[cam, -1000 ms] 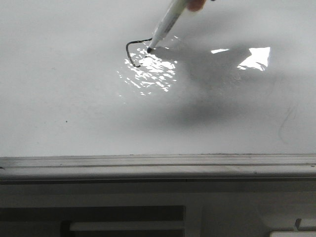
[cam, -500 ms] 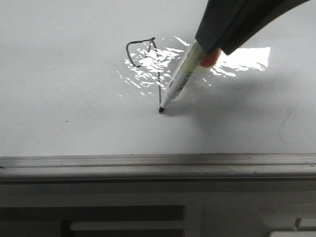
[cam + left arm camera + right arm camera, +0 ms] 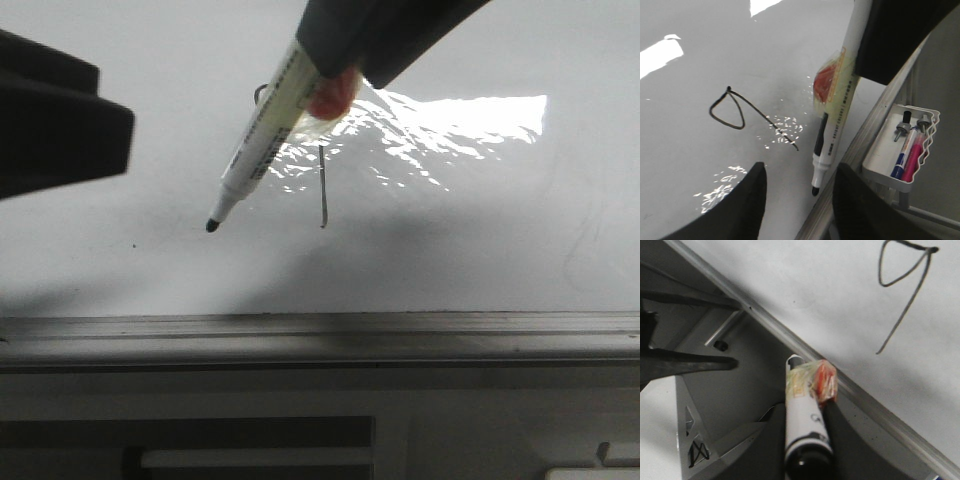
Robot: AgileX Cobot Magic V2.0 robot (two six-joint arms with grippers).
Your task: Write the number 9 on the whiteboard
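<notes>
The whiteboard [image 3: 120,270] now carries a finished number 9 [image 3: 740,112]: loop closed, stem drawn, sitting mid-board by the glare. The right arm's fingers [image 3: 330,70] clamp the marker pen [image 3: 262,140], and its tip has lifted off and swung left of the stem's end. The left arm's fingers [image 3: 797,200] have come in, spread wide, empty. Writing looks done.

Both pincers are dark, smooth and plain. The left pincer [image 3: 797,200] has two wide, black, rounded fingers [image 3: 742,210]. The right pincer [image 3: 345,40] looks dark grey, with thick flat sides and blunt ends.
</notes>
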